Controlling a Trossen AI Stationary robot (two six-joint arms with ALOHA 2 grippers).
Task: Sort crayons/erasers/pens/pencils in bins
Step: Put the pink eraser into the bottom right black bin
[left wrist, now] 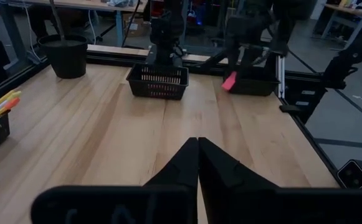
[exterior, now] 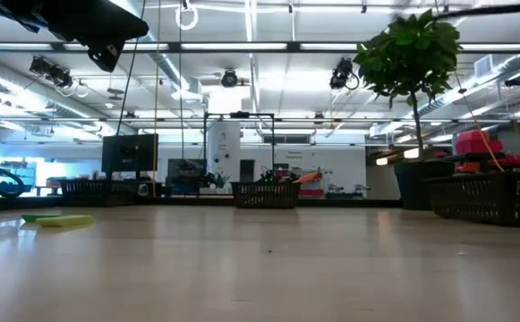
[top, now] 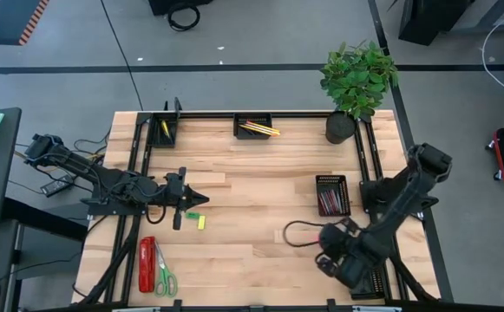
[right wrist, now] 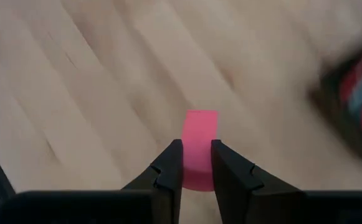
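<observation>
My right gripper (right wrist: 197, 163) is shut on a pink eraser (right wrist: 200, 134) above bare wood, between the bin of crayons (top: 331, 194) and the near right bin (top: 375, 282). The eraser also shows in the left wrist view (left wrist: 229, 81). My left gripper (left wrist: 197, 152) is shut and empty, at the table's left (top: 198, 198). A yellow eraser (top: 201, 222) and a green eraser (top: 193, 214) lie flat on the table just near of it. Pencils lie in the far middle bin (top: 256, 126). A fourth bin (top: 165, 130) stands at the far left. My right gripper pinches the pink eraser's two opposite sides (right wrist: 199, 155) between its two fingers, near one end of the block. The fingers point down at the table. The eraser's other end (right wrist: 201, 118) sticks out past the fingertips, clear of the wood.
A red stapler (top: 147, 263) and green-handled scissors (top: 165, 277) lie at the near left. A potted plant (top: 356, 82) stands at the far right corner. Bare wood (top: 260, 191) lies across the table's middle.
</observation>
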